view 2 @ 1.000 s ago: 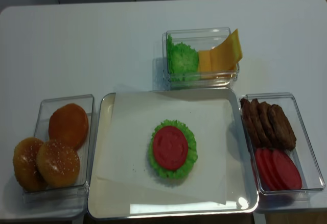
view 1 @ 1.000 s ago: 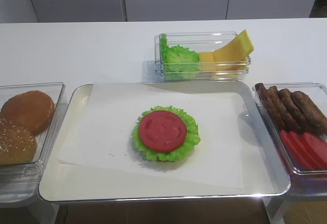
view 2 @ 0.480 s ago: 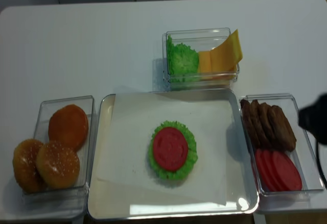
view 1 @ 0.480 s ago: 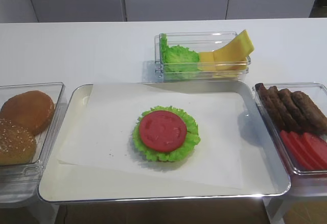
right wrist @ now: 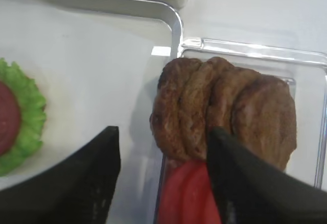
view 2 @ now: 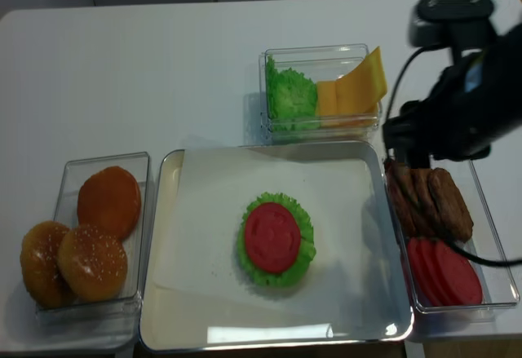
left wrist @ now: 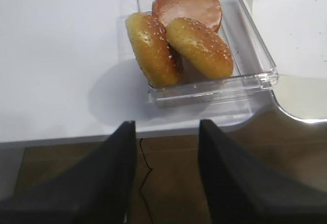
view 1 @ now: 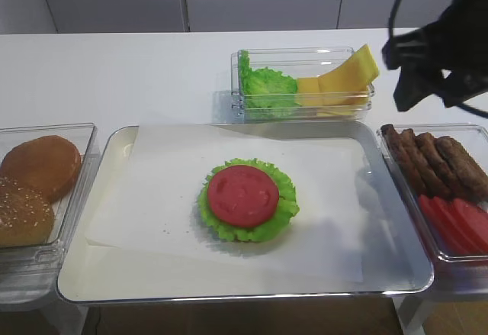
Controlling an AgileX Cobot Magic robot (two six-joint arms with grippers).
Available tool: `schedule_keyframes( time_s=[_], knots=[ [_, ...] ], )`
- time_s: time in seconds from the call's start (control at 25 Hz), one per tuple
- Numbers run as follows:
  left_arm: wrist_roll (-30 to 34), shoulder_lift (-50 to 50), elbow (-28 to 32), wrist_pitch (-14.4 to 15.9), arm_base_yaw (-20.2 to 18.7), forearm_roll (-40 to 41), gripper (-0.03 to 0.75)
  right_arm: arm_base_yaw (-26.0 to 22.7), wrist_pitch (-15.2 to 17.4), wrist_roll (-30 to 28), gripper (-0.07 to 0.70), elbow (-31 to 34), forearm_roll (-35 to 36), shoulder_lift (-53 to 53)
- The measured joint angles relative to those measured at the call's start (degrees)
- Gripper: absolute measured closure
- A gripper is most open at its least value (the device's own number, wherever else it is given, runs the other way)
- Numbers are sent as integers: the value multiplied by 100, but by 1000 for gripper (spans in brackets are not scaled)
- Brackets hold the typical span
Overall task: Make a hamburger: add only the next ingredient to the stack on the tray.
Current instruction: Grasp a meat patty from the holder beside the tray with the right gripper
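Now that the right arm has swung in over the desk's right side, the patty pick-up looks about to begin.
On the tray (view 1: 114,198) the stack (view 1: 245,199) is topped by tomato only; the right pincer (right wrist: 163,175), spread and empty, hangs over the patties (right wrist: 225,112) in their box (view 2: 481,211), with nothing between its fingers yet. The left pincer (left wrist: 166,168), spread too, waits near the buns (left wrist: 179,35).

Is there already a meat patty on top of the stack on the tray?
No, the stack on the tray shows a bare tomato slice on top.
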Motion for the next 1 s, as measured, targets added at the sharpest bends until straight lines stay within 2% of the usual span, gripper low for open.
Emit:
schedule_keyframes(
  time_s=[0.16,0.36,0.56,0.88,1.0],
  knots=[
    [0,0,0,0,0,0,413,305,-27,330,209,-76,-481,660],
    [0,0,0,0,0,0,413,353,-122,412,251,-88,-666,1138],
    [0,0,0,0,0,0,413,353,-288,425,295,-99,-694,1235],
    [0,0,0,0,0,0,413,353,-298,414,319,-107,-716,1343],
    [0,0,0,0,0,0,413,353,-298,425,363,-107,-738,1343]
  ],
)
